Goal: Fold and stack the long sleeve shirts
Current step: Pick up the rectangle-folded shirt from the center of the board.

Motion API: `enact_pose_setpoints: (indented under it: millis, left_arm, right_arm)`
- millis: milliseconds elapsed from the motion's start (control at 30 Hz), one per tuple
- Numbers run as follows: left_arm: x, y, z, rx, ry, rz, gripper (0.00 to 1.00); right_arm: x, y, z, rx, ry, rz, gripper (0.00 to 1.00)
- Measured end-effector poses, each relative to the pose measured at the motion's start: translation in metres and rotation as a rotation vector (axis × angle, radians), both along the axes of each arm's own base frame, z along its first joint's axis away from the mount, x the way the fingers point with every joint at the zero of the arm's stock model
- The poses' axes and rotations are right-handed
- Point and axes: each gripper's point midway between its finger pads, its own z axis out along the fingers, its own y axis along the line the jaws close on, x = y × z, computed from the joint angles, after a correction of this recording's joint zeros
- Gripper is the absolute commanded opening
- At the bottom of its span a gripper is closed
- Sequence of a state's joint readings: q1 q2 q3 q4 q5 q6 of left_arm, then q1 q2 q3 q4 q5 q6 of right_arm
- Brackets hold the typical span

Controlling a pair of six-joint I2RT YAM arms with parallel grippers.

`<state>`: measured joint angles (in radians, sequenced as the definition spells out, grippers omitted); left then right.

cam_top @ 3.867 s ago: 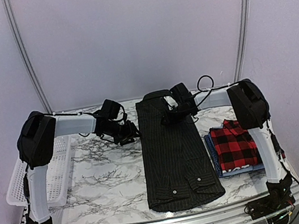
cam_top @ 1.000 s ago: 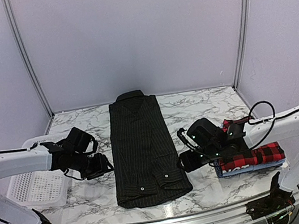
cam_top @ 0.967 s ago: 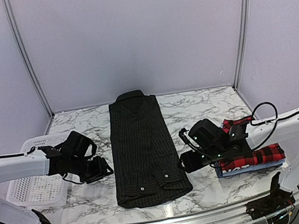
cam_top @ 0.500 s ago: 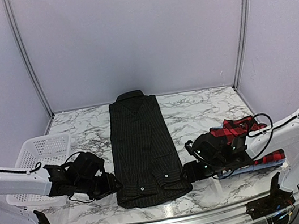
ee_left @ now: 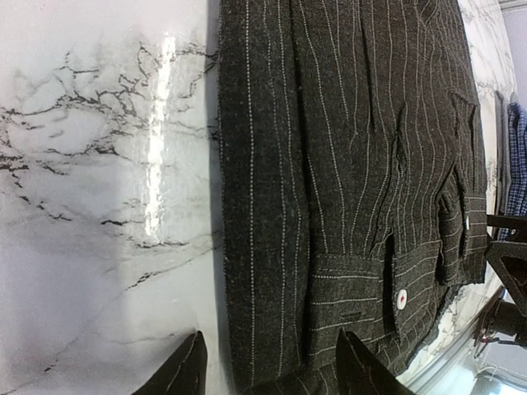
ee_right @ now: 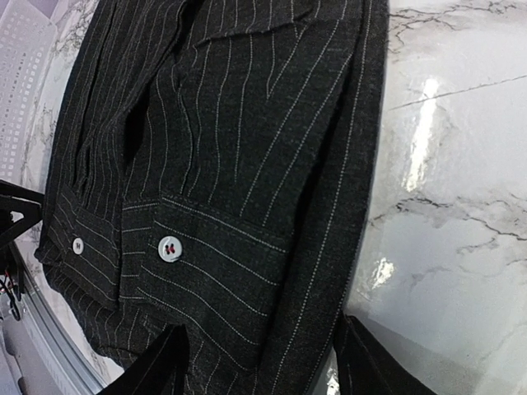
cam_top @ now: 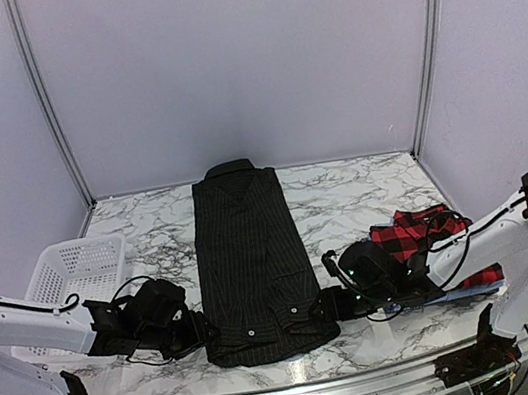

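Note:
The black pinstriped shirt [cam_top: 252,260] lies flat down the middle of the table, sleeves folded in, collar at the far end. My left gripper [cam_top: 203,331] is open at its near left corner; in the left wrist view [ee_left: 268,370] the fingers straddle the shirt's [ee_left: 346,164] left edge. My right gripper [cam_top: 329,304] is open at the near right corner; in the right wrist view [ee_right: 259,366] the fingers straddle the shirt's [ee_right: 222,148] right edge by the buttoned cuff. The red-and-black plaid shirt [cam_top: 414,231] lies folded on the blue shirt [cam_top: 453,296] at the right.
A white mesh basket [cam_top: 68,271] stands at the table's left edge and shows in the right wrist view [ee_right: 25,74]. The marble table [cam_top: 345,194] ends at a metal rail [cam_top: 277,393] close to the shirt's near hem.
Both grippers have moved nearer, from beside the shirt's middle to its near corners, and have come down low at the table.

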<state>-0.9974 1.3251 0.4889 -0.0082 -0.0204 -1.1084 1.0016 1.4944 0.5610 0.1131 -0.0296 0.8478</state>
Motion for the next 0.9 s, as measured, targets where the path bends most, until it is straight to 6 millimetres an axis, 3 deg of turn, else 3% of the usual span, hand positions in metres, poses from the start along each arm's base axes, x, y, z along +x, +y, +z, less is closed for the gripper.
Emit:
enact_pose_setpoints:
  millis: [367, 533, 733, 900]
  left_arm:
    - [-0.016, -0.010, 0.000, -0.028, 0.028, -0.023, 0.51]
    - [-0.025, -0.014, -0.001, -0.043, 0.057, -0.031, 0.45]
    - [-0.024, -0.023, -0.003, -0.077, 0.073, -0.020, 0.35]
    - [-0.023, -0.031, -0.004, -0.115, 0.087, -0.006, 0.28]
  right_arm:
    - [-0.012, 0.001, 0.000, 0.046, 0.066, 0.005, 0.54]
    - [-0.022, -0.001, 0.000, 0.088, 0.107, 0.013, 0.50]
    - [-0.027, 0.003, -0.002, 0.124, 0.154, 0.016, 0.37]
    - [-0.027, 0.000, -0.004, 0.159, 0.176, -0.010, 0.35]
